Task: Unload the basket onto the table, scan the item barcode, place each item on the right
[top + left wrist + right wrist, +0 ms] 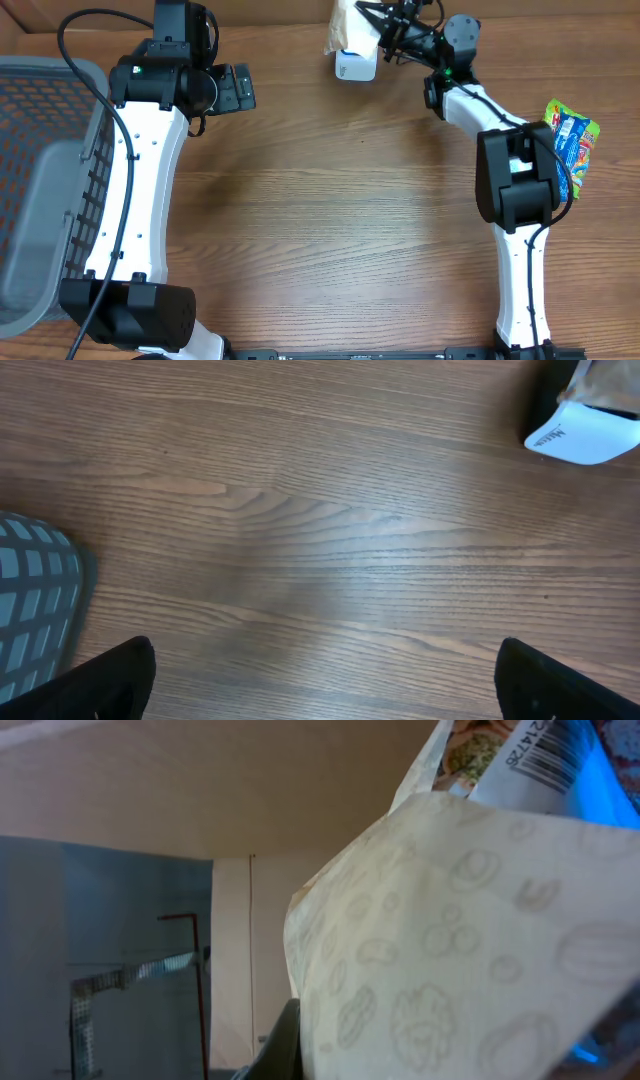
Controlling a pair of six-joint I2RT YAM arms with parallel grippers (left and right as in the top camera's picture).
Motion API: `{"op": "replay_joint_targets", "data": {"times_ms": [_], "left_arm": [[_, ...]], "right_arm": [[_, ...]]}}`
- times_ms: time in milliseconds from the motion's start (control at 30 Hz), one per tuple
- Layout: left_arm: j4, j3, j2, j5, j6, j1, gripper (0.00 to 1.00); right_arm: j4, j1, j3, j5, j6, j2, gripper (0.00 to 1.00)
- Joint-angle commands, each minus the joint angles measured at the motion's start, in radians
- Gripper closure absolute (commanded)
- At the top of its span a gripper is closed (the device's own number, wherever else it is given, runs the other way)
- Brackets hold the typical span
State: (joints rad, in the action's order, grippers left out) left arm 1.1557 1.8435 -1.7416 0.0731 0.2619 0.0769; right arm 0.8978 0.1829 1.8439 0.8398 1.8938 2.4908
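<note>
Closest to the overhead lens are two white-and-black arms, the left arm (140,190) and the right arm (515,200), one at each side of a brown wood-grain tabletop (330,220). One white scanner (357,66) sits at the far edge. Overlapping the scanner's far side is the beige packet (345,25), clenched in the right end effector (380,40), which reaches in from the scanner's right. Well left of the scanner, the left end effector (235,90) is released, jaws apart. Farther left of the scanner stands one grey mesh basket (40,180). Far to the scanner's right, beside the right arm, lies one colourful packet (572,140) in green, yellow and blue. That makes two packets, one scanner and one basket.

From the left wrist, two dark fingertips (100,680) sit in the bottom corners, wide apart, over bare wood. The scanner shows in the top right corner, white with a dark part, with the packet's pale edge just above it. The basket's corner shows at the left edge.

From the right wrist, the beige packet fills most of the frame: matte paper printed with faint outlines of nuts. At its top right a white label carries a black barcode (545,755), beside a blue area and a small food picture. Beyond the packet are a tan wall (150,790) and a grey panel (100,920).
</note>
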Motion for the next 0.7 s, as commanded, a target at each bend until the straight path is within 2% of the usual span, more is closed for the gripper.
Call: {"op": "replay_joint_targets", "data": {"times_ms": [0,667], "left_arm": [[-0.002,0.024,-0.005,0.008,-0.004,0.002,0.00],[-0.002,0.024,-0.005,0.008,-0.004,0.002,0.00]], "right_arm": [[-0.003,0.047,0.009,-0.129,-0.032,0.006,0.97],[-0.035,0.078,0.009,-0.167,-0.115,0.040,0.97]]}}
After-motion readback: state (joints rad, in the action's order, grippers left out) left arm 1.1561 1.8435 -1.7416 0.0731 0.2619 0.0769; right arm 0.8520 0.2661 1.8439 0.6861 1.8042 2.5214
